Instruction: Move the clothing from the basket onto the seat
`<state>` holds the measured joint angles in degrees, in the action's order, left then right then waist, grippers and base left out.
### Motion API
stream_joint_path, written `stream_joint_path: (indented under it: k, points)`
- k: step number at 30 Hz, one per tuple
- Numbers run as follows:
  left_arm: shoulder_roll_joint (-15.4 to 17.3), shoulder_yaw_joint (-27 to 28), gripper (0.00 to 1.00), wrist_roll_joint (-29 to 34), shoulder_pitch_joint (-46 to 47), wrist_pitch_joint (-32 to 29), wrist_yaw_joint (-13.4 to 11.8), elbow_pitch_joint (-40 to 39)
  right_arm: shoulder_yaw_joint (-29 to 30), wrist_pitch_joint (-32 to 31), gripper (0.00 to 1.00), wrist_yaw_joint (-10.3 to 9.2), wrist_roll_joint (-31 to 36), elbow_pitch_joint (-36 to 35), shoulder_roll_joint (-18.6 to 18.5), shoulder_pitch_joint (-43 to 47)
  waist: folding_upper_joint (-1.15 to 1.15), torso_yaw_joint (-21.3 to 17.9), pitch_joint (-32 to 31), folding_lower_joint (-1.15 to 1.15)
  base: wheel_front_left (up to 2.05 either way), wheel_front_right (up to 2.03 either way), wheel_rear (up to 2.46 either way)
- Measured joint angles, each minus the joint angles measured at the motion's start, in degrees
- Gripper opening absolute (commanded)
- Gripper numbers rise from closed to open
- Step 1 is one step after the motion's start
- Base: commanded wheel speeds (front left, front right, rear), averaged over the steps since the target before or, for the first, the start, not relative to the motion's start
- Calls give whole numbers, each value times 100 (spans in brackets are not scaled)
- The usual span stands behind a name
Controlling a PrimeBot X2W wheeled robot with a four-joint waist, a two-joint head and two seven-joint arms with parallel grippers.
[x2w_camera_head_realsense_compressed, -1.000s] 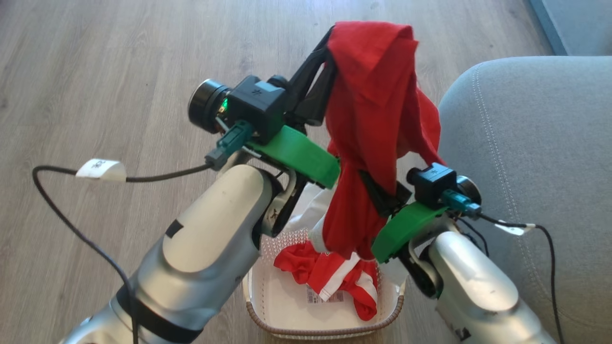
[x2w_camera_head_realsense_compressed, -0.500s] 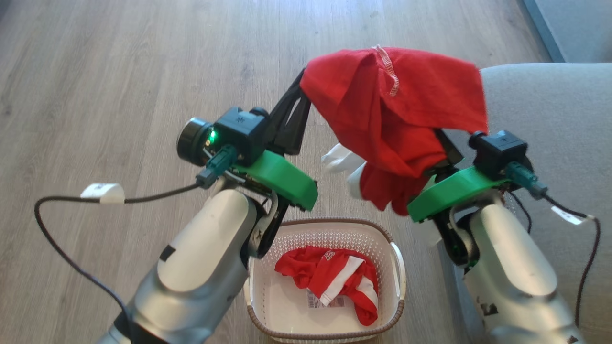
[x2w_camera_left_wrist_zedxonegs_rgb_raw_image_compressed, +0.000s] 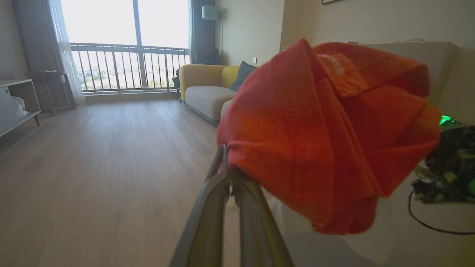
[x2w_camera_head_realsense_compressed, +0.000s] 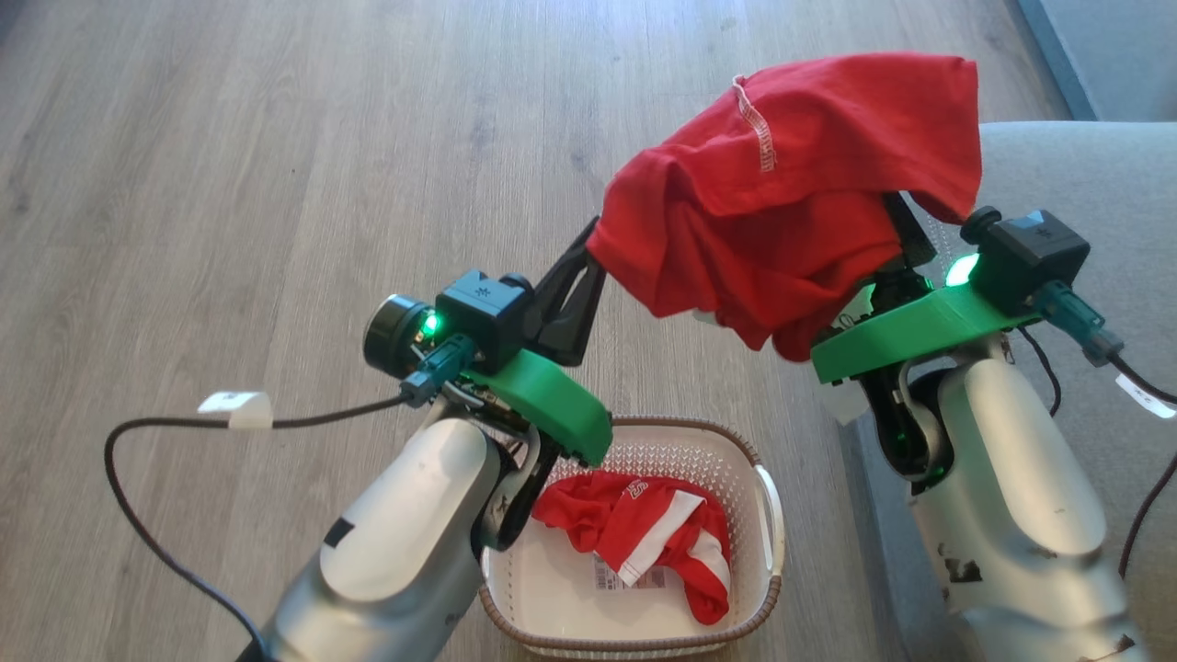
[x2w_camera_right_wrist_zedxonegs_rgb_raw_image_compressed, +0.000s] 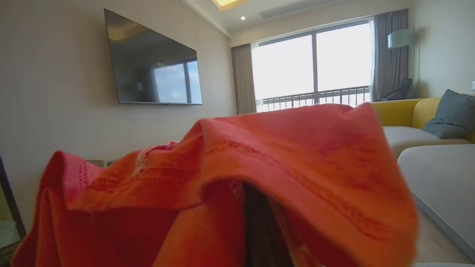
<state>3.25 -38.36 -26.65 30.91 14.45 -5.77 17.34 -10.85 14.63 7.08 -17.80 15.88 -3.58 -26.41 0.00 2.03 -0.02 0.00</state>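
Note:
A plain red garment (x2w_camera_head_realsense_compressed: 791,193) hangs bunched in the air between both grippers, above the floor and beside the grey seat (x2w_camera_head_realsense_compressed: 1094,184). My left gripper (x2w_camera_head_realsense_compressed: 596,244) is shut on its left edge; the left wrist view shows the closed fingertips (x2w_camera_left_wrist_zedxonegs_rgb_raw_image_compressed: 226,163) pinching the cloth (x2w_camera_left_wrist_zedxonegs_rgb_raw_image_compressed: 326,129). My right gripper (x2w_camera_head_realsense_compressed: 901,225) is shut on the right side, its fingers mostly draped by the fabric (x2w_camera_right_wrist_zedxonegs_rgb_raw_image_compressed: 259,155). Below, the cream basket (x2w_camera_head_realsense_compressed: 740,452) stands on the floor. In it lies a red garment with white panels (x2w_camera_head_realsense_compressed: 644,538).
Wooden floor (x2w_camera_head_realsense_compressed: 276,184) spreads to the left and ahead. The seat's rounded corner is close to my right forearm (x2w_camera_head_realsense_compressed: 1011,496). A black cable (x2w_camera_head_realsense_compressed: 165,552) loops off the left wrist. A yellow sofa (x2w_camera_left_wrist_zedxonegs_rgb_raw_image_compressed: 207,85) stands farther back in the room.
My right gripper has risen and my left has gone down, and the plain red garment has been carried right toward the seat; its hanging end has come clear of the basket. The head view has shifted a little.

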Motion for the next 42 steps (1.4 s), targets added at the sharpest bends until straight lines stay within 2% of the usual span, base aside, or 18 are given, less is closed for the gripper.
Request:
stream_joint_path:
  k: [14, 31, 32, 34, 42]
  points:
    - [-32, -77, 0, 53, -257, 0, 259, 224, 77, 0, 0, 1, 8, -53, 0, -2, 0, 28, 68, 0, 0, 0, 0]
    - [-36, -142, 0, 203, -307, 0, 390, 204, 122, 0, 0, 0, 7, -71, 0, -2, 0, 41, 74, 0, 0, 0, 0]
    - [-36, -164, 9, 203, -315, 0, 408, 203, 126, 0, 0, 0, 5, -71, 0, -2, 0, 40, 76, 0, 0, 0, 0]
    - [-37, -215, 100, 233, -345, 0, 410, 205, 136, 0, 0, 0, -32, -70, 0, -2, 0, 37, 80, 0, 0, 0, 0]
    - [-37, -349, 100, 302, -557, 0, 567, 342, 235, 0, 0, 0, -43, -75, 1, -2, 0, 18, 82, 0, 0, 0, 0]
